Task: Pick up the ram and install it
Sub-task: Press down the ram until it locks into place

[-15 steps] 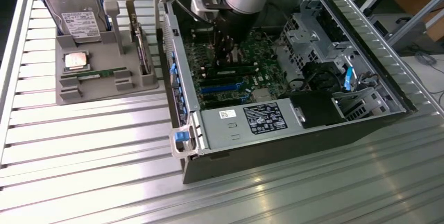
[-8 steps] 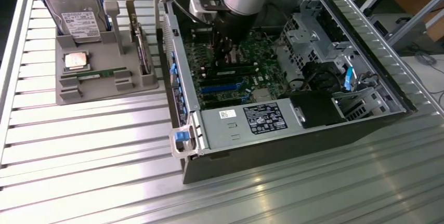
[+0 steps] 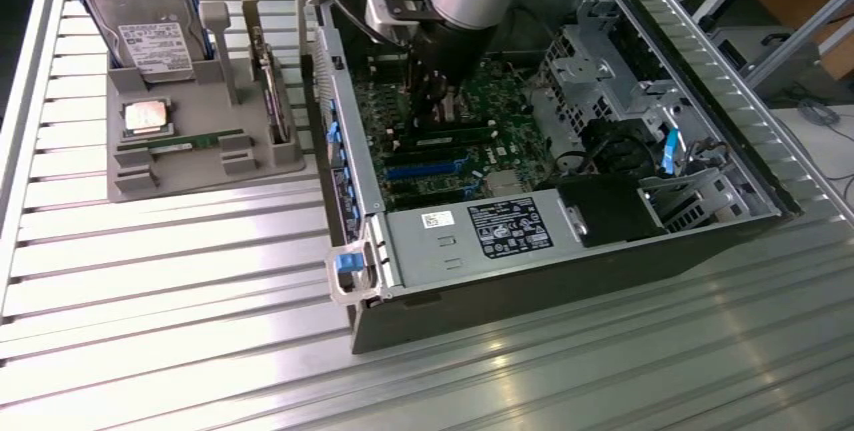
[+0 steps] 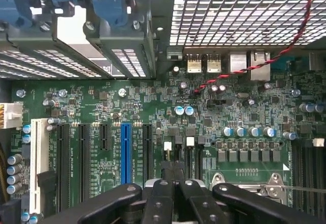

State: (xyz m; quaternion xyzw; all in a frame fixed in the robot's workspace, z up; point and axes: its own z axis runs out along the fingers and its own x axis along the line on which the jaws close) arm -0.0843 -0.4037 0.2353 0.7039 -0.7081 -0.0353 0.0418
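A ram point(image 3: 180, 141), a thin green stick, lies in a slot at the front of the grey parts tray point(image 3: 200, 176) on the exterior view's left. My gripper point(image 3: 438, 111) reaches down into the open computer case point(image 3: 561, 261), over the green motherboard point(image 3: 400, 166). In the wrist view the black fingers point(image 4: 160, 193) are pressed together, so the gripper point(image 4: 173, 169) is shut. Its tips sit right at the dark memory slots point(image 4: 176, 150) with white latches point(image 4: 190, 141). I cannot tell whether a stick is pinched between the tips.
The tray also holds a hard drive point(image 3: 147, 21), a square silver CPU point(image 3: 147, 116) and a card with a metal bracket point(image 3: 274, 91). Inside the case are the power supply point(image 3: 501, 231), a drive cage point(image 3: 594, 51) and a red-black cable point(image 4: 265, 66).
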